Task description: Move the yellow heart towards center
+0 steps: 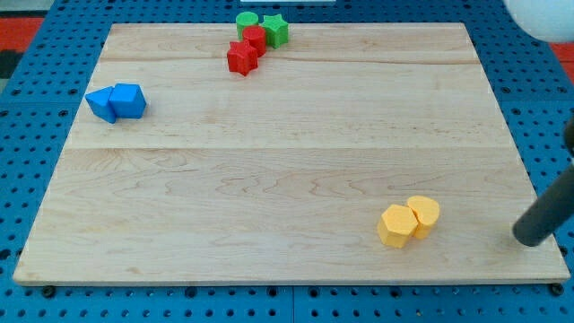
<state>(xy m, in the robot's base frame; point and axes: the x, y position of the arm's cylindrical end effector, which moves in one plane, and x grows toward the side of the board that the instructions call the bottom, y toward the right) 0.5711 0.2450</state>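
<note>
Two yellow blocks touch each other near the view's bottom right. The right one [424,213] has a rounded top and looks like the yellow heart. The left one [395,225] looks hexagonal. My tip [526,240] is at the board's right edge, to the right of the yellow pair and slightly lower, well apart from them. The dark rod slants up to the view's right edge.
Two blue blocks [116,102] sit together at the view's left. Two red blocks [244,56] and two green blocks [274,30] cluster at the view's top centre. The wooden board [287,170] lies on a blue pegboard surface.
</note>
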